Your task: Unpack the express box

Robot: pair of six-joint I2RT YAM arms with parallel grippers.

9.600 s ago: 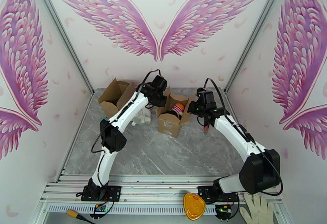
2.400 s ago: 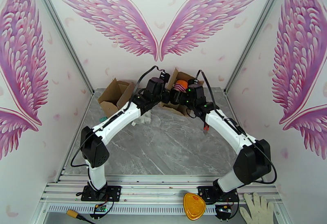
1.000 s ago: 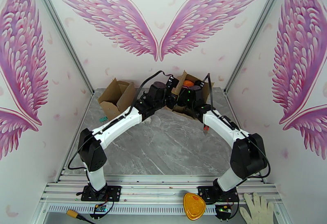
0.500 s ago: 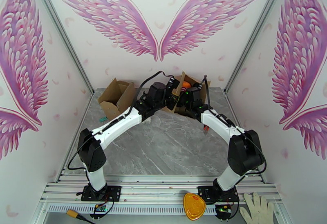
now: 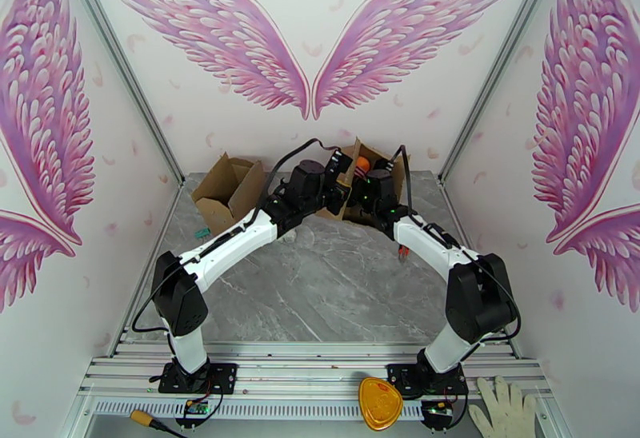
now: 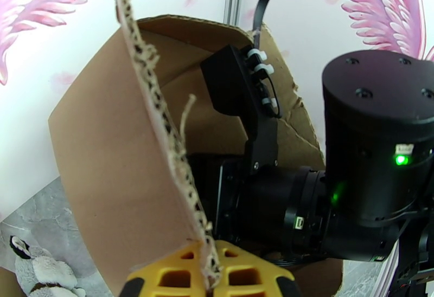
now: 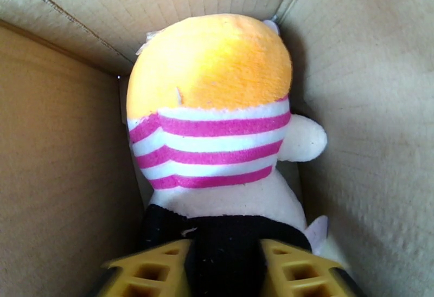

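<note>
Box (image 6: 108, 184) has shifted back across grey marble table (image 5: 320, 288).

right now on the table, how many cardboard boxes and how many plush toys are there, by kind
cardboard boxes: 2 (left box, centre box)
plush toys: 2 (striped plush inside the centre box, penguin plush lying outside the boxes)
total: 4

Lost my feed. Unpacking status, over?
Left gripper shut on box flap. Right gripper inside box, jaws astride toy, grip unconfirmed. Tight fit: box close around toy.
</note>
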